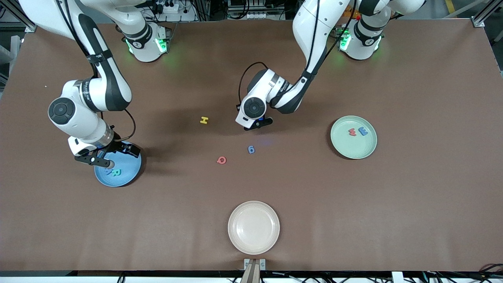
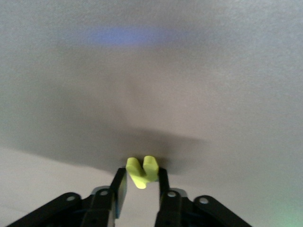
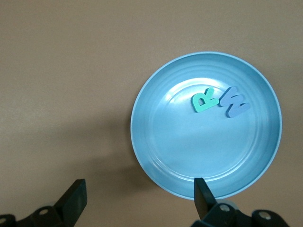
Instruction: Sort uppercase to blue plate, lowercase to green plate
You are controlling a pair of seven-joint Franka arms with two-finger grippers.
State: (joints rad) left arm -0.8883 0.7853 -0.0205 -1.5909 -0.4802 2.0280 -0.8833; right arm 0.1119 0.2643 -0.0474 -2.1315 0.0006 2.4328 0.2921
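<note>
Between the closing fingers of the left gripper (image 2: 142, 178), low over bare table (image 1: 353, 220) mid-way along it: the tiny yellow r (image 2: 141, 171), about to be pinched across its stem with the hooked end poking out past the fingertips. Likely feather-light, soft and squashy foam, hardly breakable, but thin and small enough to twist or slip out of a pinch so near its edge; best taken flat-sided across the thickest stroke. Cannot tell whether already clear of the cloth. Bound, by the look of things, for the green plate (image 1: 353, 151) toward the left arm's end, home already to red w (image 1: 352, 132) and blue e (image 1: 363, 131). Lying loose near that gripper: yellow H (image 1: 203, 120), blue g (image 1: 251, 149), red Q (image 1: 221, 160). Spread wide and empty, waiting above the blue plate (image 3: 161, 161): the right gripper (image 3: 139, 195), with teal R (image 3: 204, 100) and blue M (image 3: 234, 102) side by side inside. Unused nearest the camera: a cream plate (image 1: 235, 239).
</note>
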